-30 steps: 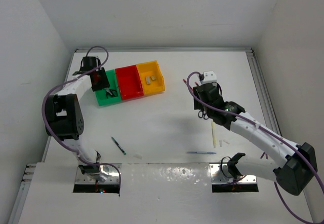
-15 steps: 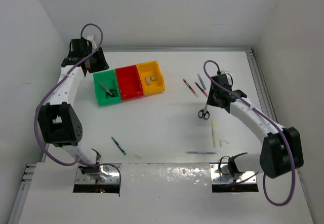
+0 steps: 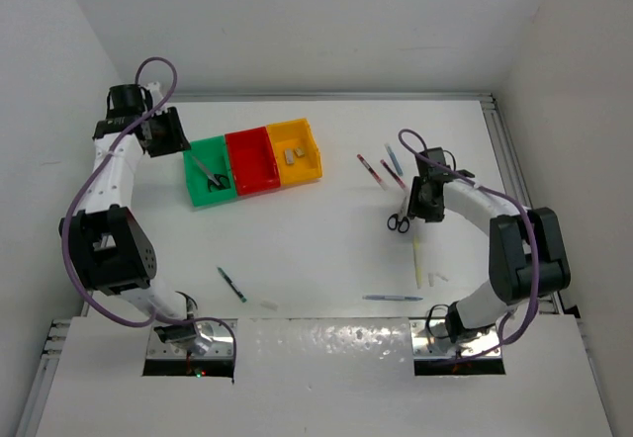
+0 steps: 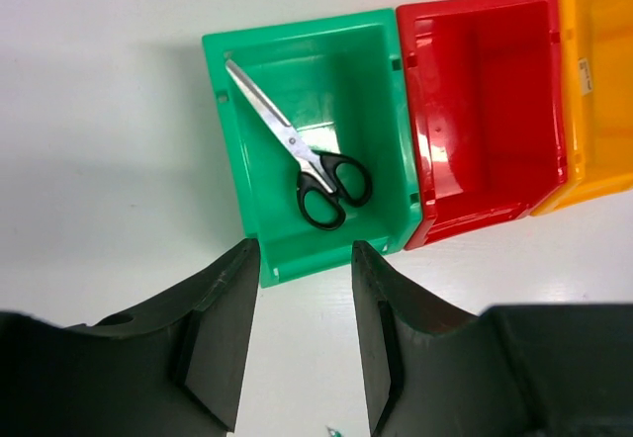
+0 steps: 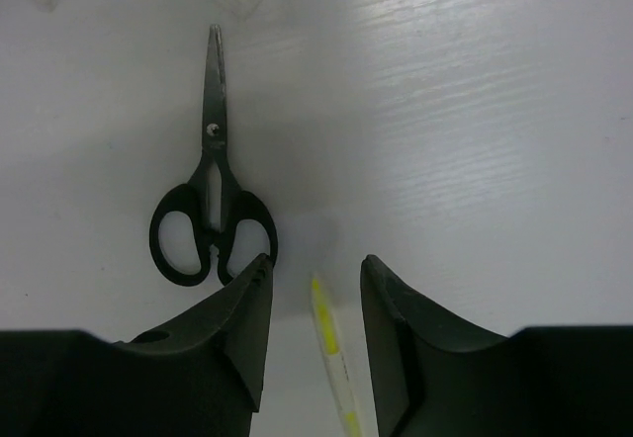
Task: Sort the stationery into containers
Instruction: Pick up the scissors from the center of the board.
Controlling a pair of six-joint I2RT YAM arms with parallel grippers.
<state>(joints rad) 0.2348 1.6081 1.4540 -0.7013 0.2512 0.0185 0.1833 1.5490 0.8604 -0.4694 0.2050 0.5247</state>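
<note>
Scissors with black handles (image 5: 211, 210) lie flat on the white table (image 5: 475, 111), just beside one finger of the right gripper (image 5: 315, 269). Their handles point toward the gripper and their blades away from it. The jaws of this gripper stand apart and pinch nothing. A pale stick with a yellow mark (image 5: 331, 358) lies on the table in the gap between them, thinner than the gap.

The left gripper (image 4: 302, 254) hangs over the near wall of the green bin (image 4: 381, 111), its jaws also spread and empty. Inside this bin a second pair of scissors (image 4: 316, 170) lies diagonally, handles near the gripper. The red bin (image 4: 485, 111) is joined beside it, then the yellow bin (image 4: 603, 140). A pale block (image 4: 584, 71) in the yellow bin carries small dark print, too small to read.

From above, a red-white pen (image 3: 372, 170) lies on the table beyond the right gripper, and a dark teal pen (image 3: 231, 284) lies well apart, near the left arm's base.
</note>
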